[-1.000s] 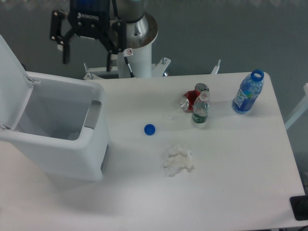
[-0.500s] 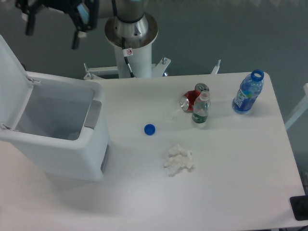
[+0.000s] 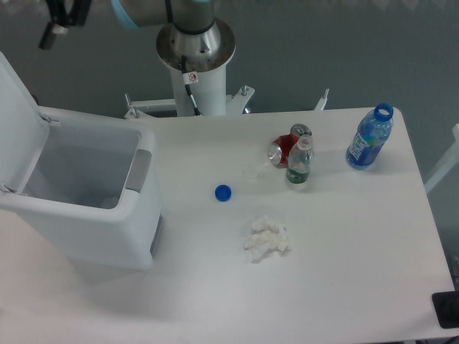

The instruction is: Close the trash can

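A white desk (image 3: 344, 272) fills most of the view, its far edge running just in front of the arm's white pedestal (image 3: 195, 68), which stands on a grey floor (image 3: 344, 50). At the desk's left end sits the bin (image 3: 93, 215), large, white and boxy, with its lid (image 3: 16, 118) standing up and leaning away to the left, so the inside is open to view. A grey latch (image 3: 140, 170) sits on the rim facing the desk's middle. Something pale lies at the bottom of the bin, too dim to name.

Near the desk's middle lies a blue cap (image 3: 223, 192), well apart from the bin. In front of it and to the right lies a crumpled white tissue (image 3: 266, 239). Toward the far right, a red can (image 3: 285, 149) lies on its side with a second can (image 3: 300, 132) just behind it, and a small clear bottle (image 3: 299, 163) with a green label stands upright, touching or just beside them. Further right, close to the desk's corner, a blue bottle (image 3: 370, 137) stands capped.

The gripper (image 3: 61, 18) is at the top left edge, above and behind the bin, mostly cut off by the frame. Only a dark part of it shows, so I cannot tell whether the fingers are apart or together. It touches nothing visible.

A dark object (image 3: 446, 310) pokes in at the lower right edge.
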